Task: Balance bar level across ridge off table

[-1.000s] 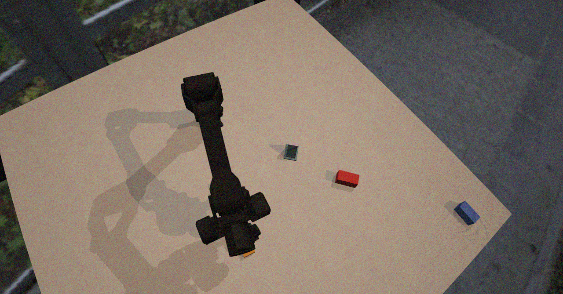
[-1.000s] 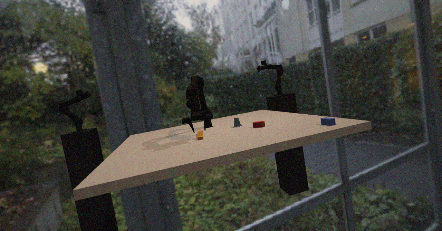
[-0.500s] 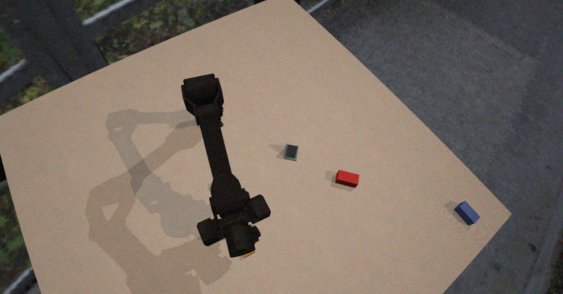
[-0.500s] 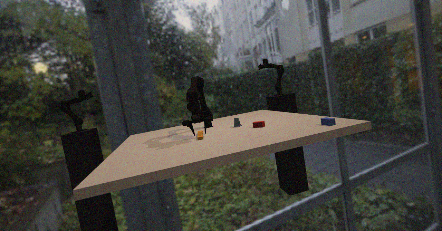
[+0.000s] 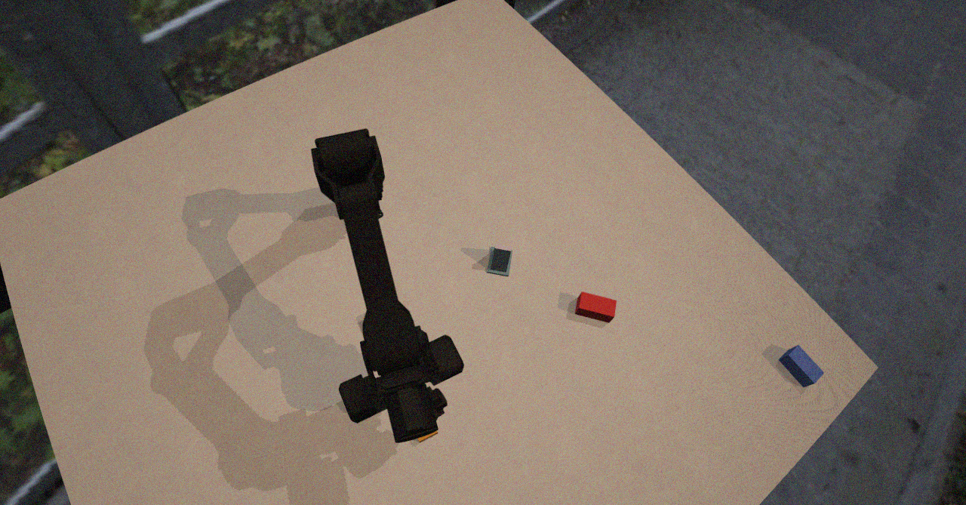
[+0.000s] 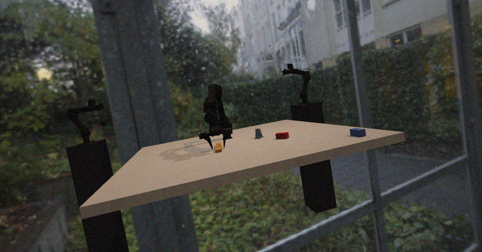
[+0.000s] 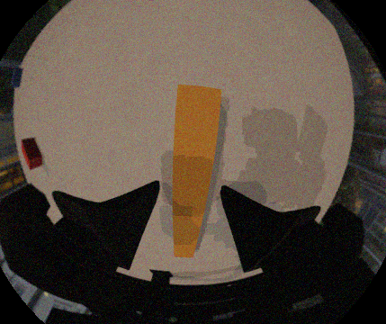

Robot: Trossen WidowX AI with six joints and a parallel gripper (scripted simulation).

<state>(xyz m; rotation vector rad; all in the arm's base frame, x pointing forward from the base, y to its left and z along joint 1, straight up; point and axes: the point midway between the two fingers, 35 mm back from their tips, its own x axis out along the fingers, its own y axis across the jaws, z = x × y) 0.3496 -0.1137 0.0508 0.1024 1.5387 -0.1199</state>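
The orange bar (image 5: 426, 436) (image 6: 218, 148) (image 7: 197, 126) lies flat on the table (image 5: 580, 164) (image 6: 235, 166); in the top view the arm hides all but one end. My gripper (image 6: 218, 147) (image 7: 191, 187) is open, pointing down, its fingertips low on either side of the bar's width with a gap on each side in the wrist view. The bar runs lengthwise between them and is not gripped. The ridge, a small grey-green wedge (image 5: 499, 260) (image 6: 258, 133), stands upright on the table with nothing on it. It is not visible in the wrist view.
A red block (image 5: 595, 306) (image 6: 282, 135) (image 7: 31, 153) lies beyond the ridge, on the side away from the arm. A blue block (image 5: 801, 366) (image 6: 357, 132) (image 7: 17, 77) lies near a table corner. Two other dark arms stand on pedestals beyond the table.
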